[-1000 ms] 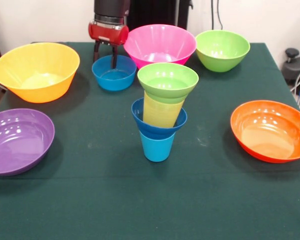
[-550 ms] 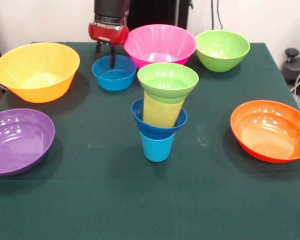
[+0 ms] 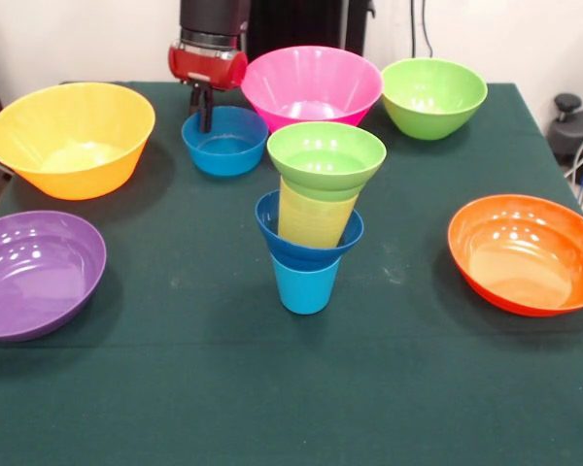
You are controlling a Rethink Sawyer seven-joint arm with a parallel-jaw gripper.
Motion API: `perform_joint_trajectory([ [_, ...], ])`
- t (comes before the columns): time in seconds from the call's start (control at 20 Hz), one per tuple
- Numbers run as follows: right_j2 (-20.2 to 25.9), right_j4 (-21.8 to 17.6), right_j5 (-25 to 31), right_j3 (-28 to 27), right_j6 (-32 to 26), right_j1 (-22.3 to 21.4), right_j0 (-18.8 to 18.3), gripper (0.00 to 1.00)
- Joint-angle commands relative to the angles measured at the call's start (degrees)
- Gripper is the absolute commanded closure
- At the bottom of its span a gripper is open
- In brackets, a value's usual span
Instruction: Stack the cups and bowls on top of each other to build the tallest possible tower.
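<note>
Under claw [image 3: 203, 118]: light blue bowl [image 3: 225, 142], rim pinched between fingers.

A: What crowds the tower [image 3: 316, 218]?

B: Little. Bare bench [image 3: 301, 388] lies in front of it and on both sides. The orange bowl [image 3: 525, 252] and the purple bowl [image 3: 34, 272] stand well apart from it.

A: And behind?

B: Tight. The light blue bowl [image 3: 223, 141] and the pink bowl [image 3: 311, 87] sit near behind it, almost touching each other, with the green bowl [image 3: 432, 97] just beside the pink.
</note>
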Motion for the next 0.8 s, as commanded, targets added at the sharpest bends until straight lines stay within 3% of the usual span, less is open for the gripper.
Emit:
perform_joint_trajectory([
  [0.05, 6.5, -1.4, 3.0, -6.9, 4.3, 1.2, 0.7, 1.00],
  [0.8, 7.2, -3.6, 4.4, -7.5, 3.8, 0.7, -0.8, 1.00],
])
